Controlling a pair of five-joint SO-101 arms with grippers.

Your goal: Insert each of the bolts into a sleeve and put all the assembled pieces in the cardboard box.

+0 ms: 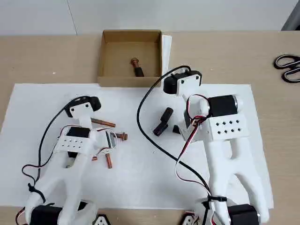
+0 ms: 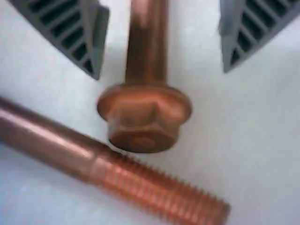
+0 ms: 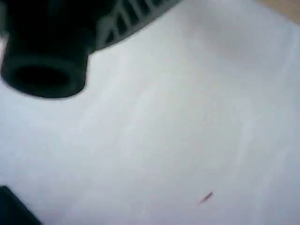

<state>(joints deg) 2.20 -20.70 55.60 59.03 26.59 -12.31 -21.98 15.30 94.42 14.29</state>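
Several copper-coloured bolts (image 1: 103, 123) lie on the white sheet (image 1: 140, 187) beneath the left arm, on the left part of the worktop (image 1: 47, 56). In the left wrist view the left gripper (image 2: 161, 68) stands wide, its grey ribbed fingers (image 2: 70, 28) on either side of one bolt (image 2: 144, 117) without touching it. This bolt has a smooth shank and a round flange under a hexagonal head, and the head faces the camera. A second bolt (image 2: 108, 171) lies crosswise just beside that head, smooth along one part and threaded toward its tip. Two black sleeves (image 1: 161, 127) lie close together on the sheet near the middle, just beside the right arm. In the right wrist view a black sleeve (image 3: 44, 61), a short tube with its open end showing, sits right by the right gripper (image 3: 123, 22); whether that gripper clamps it cannot be told. The cardboard box (image 1: 105, 56) stands open at the far edge of the sheet. Inside it lies one assembled piece (image 1: 136, 67), a copper bolt head sticking out of a dark sleeve. Scissors (image 1: 288, 68) rest on the bare worktop at the far right.
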